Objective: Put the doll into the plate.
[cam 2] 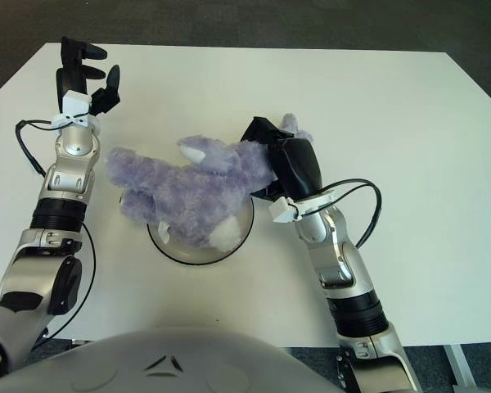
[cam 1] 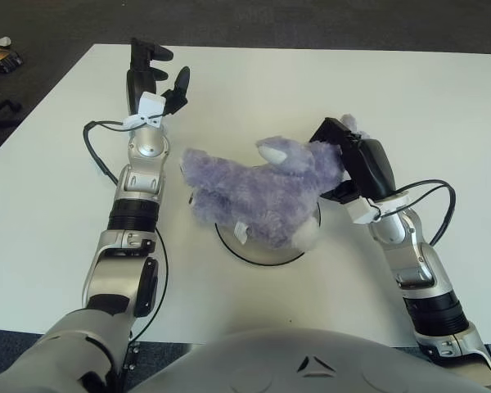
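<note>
Right hand (cam 1: 348, 160) clamped on head end of purple doll (cam 1: 254, 192), fingers buried in fur at doll's right edge. Doll lies across plate (cam 1: 262, 255), rear end overhanging plate's left rim, near rim visible below. Left hand (cam 1: 151, 78) open, fingers spread, up-left, apart from doll. White table (cam 1: 442, 106) bare toward far and right edges

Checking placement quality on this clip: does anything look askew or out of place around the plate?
Yes. The purple doll lies crosswise over the plate and is bigger than it, so its rear end overhangs the plate's left rim. The right hand grips its head end. The left hand shows open, left of the doll.
</note>
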Controlling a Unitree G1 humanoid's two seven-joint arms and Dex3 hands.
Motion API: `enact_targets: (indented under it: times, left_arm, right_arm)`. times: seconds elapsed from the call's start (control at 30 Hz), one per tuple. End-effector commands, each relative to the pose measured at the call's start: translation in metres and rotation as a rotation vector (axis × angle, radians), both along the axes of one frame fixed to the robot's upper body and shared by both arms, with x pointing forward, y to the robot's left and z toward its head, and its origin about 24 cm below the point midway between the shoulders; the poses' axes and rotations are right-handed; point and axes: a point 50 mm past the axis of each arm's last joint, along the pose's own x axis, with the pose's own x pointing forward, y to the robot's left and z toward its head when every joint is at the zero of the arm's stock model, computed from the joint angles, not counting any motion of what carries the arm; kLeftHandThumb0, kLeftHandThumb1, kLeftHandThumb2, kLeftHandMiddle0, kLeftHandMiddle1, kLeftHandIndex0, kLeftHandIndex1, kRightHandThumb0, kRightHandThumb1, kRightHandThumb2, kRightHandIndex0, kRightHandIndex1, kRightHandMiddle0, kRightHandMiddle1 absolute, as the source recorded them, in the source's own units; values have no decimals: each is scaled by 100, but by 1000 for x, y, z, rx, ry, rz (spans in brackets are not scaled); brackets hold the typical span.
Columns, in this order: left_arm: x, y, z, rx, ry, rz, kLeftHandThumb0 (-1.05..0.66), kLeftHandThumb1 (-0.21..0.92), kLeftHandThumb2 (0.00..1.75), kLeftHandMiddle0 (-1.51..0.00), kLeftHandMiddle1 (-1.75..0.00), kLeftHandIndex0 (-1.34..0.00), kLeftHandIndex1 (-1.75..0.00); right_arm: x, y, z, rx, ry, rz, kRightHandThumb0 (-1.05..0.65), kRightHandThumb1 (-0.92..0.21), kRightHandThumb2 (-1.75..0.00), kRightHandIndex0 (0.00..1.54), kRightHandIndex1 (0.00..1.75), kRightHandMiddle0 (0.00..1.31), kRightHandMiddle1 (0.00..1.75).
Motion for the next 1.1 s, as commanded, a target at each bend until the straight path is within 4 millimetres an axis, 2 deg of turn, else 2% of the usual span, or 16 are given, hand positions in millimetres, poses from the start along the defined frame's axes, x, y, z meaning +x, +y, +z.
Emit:
enact_targets:
  times: [0.0, 0.23, 0.27, 0.3, 0.4, 0.47, 0.53, 0.67, 0.7, 0.73, 0.77, 0.83, 0.93, 1.07]
  left_arm:
    - [-2, -1, 2, 21, -19, -10, -1, 92, 47, -24, -150, -21, -175]
    - [-2, -3, 2, 25, -20, -10, -1, 92, 43, -29, -140, -25, -175]
    - [-2, -3, 2, 24, -19, -8, -1, 92, 43, -29, -139, -25, -175]
    - [-2, -3, 2, 24, -18, -6, -1, 92, 43, -29, -139, -26, -175]
    - [-2, -4, 2, 25, -17, -4, -1, 92, 43, -29, -139, -26, -175]
    - [-2, -4, 2, 25, -13, -4, -1, 92, 42, -29, -139, -26, -175]
    - [-2, -4, 2, 23, -10, -5, -1, 92, 43, -29, -139, -26, -175]
    - [-3, -5, 2, 20, -4, -4, -1, 92, 43, -29, -139, -26, -175]
    - [-3, -5, 2, 19, -3, -4, 0, 92, 43, -29, -139, -26, -175]
    - [-3, -5, 2, 19, -3, -4, 0, 92, 43, -29, -139, -26, -175]
    - [-3, -5, 2, 19, -2, -4, 0, 92, 43, -29, -140, -26, -175]
    - [-3, -5, 2, 24, -4, -1, 0, 92, 43, -28, -141, -25, -175]
    - [-3, -6, 2, 33, -7, 3, 0, 92, 44, -27, -142, -25, -175]
    - [-3, -6, 1, 40, -6, 5, 0, 87, 52, -28, -145, -26, -175]
  right_arm:
    - [-2, -2, -1, -16, 29, -4, 0, 6, -170, 89, 165, 69, 175]
    - [-3, -3, -1, -73, 45, -4, 0, -2, -160, 75, 160, 73, 175]
    - [-3, -3, 0, -88, 43, -3, 0, -9, -152, 68, 163, 72, 171]
    - [-3, -3, 0, -98, 42, -2, 0, -22, -136, 55, 168, 67, 164]
    - [-4, -4, 1, -104, 46, 2, 0, -41, -114, 38, 172, 58, 158]
    - [-5, -4, 2, -95, 62, 15, 0, -49, -106, 31, 173, 52, 159]
    - [-5, -5, 2, -86, 80, 27, -23, -56, -99, 13, 165, 44, 168]
    - [-5, -5, 3, -78, 101, 39, -34, -68, -84, 3, 139, 33, 173]
    - [-5, -5, 3, -78, 103, 41, -25, -57, -96, 2, 136, 28, 170]
    - [-5, -5, 4, -77, 105, 41, -10, -38, -117, 1, 131, 21, 166]
    - [-5, -6, 4, -78, 107, 42, -1, -25, -132, 1, 128, 16, 163]
    - [-6, -7, 5, -85, 107, 42, 7, -14, -144, 0, 116, 9, 158]
    - [-7, -8, 6, -92, 103, 41, 12, -5, -153, 0, 102, 3, 150]
    - [-8, -9, 9, -101, 104, 36, 15, -2, -156, 0, 89, 1, 141]
